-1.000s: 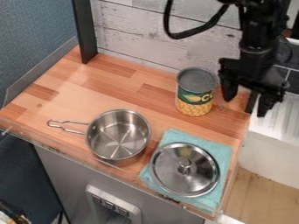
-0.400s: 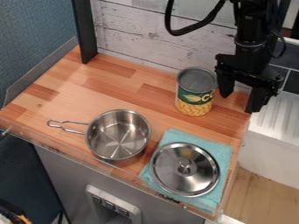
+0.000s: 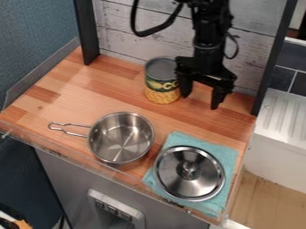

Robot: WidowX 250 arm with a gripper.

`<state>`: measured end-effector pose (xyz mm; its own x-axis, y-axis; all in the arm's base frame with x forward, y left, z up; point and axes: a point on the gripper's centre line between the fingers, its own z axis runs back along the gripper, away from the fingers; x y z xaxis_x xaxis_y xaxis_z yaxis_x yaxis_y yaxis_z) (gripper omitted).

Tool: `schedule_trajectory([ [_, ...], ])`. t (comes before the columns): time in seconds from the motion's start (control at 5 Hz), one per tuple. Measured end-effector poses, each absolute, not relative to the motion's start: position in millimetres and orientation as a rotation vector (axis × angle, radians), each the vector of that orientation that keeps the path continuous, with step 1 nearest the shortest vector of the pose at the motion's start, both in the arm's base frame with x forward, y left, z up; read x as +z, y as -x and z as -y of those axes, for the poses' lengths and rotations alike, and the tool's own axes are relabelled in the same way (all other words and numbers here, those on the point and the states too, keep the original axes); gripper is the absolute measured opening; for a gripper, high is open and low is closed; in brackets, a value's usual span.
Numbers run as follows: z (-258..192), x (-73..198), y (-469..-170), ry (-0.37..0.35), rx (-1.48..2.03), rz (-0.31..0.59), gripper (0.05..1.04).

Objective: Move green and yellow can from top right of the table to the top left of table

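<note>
Fingers (image 3: 219, 95) standing apart, a black two-finger gripper (image 3: 201, 101) is hanging beside the green-and-yellow metal can (image 3: 161, 82), which is sitting rear-centre on the wooden bench (image 3: 81, 91), apparently partway, its top-left placement remaining.

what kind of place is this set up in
Probably a toy kitchen: a wooden counter holds a metal saucepan and a can, with a white sink unit beside it.

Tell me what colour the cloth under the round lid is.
The cloth is light turquoise, seen in the camera view.
</note>
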<state>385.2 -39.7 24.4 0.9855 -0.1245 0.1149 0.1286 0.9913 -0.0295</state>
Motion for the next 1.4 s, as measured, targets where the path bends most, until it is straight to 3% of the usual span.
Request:
schedule_trajectory([
  [1.0, -82, 40, -381, -0.022, 0.1, 0.13, 1.001],
  [1.4, -85, 46, -369, 0.012, 0.032, 0.056, 1.001],
])
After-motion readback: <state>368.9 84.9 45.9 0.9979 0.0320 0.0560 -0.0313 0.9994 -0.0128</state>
